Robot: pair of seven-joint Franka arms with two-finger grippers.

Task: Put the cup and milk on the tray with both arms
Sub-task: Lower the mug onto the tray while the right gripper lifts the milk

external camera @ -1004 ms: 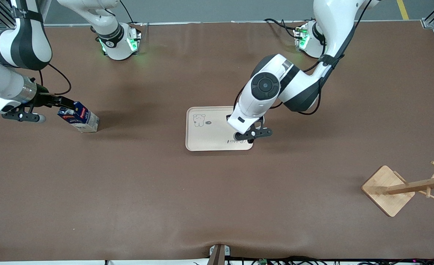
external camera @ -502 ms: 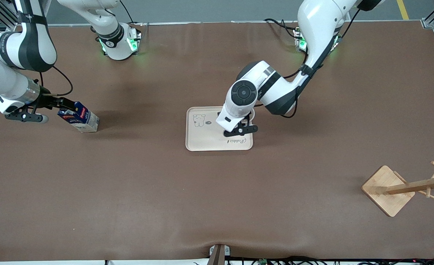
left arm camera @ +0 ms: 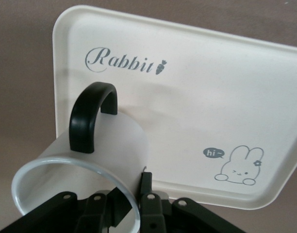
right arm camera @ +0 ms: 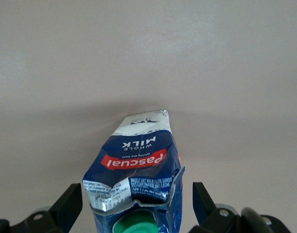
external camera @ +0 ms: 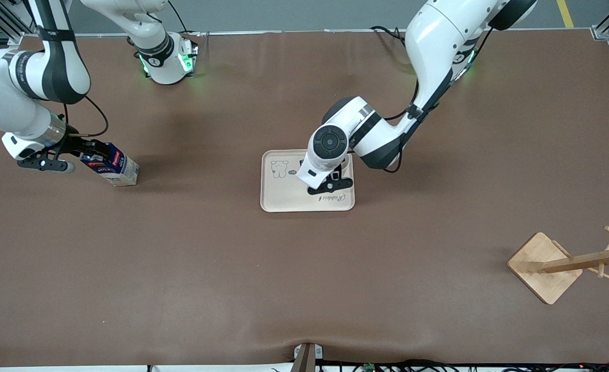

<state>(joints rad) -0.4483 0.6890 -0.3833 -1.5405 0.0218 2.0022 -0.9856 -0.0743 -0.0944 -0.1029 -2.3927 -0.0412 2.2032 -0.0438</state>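
Left gripper (left arm camera: 124, 206) is pinching the cup's (left arm camera: 90, 165) rim over the tray (external camera: 283, 199); right gripper (right arm camera: 134, 208), spread, is flanking the milk (external camera: 110, 165).

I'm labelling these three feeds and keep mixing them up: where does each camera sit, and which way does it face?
Front view: high across the table, facing the arms' bases; shows both arms, the tray, the milk, a wooden rack.
Left wrist view: on the left arm's wrist over the tray; shows the left gripper shut on the cup.
Right wrist view: on the right arm's wrist; shows the right gripper open around the milk.
Shared: the tray, front and left wrist; the milk, front and right wrist.
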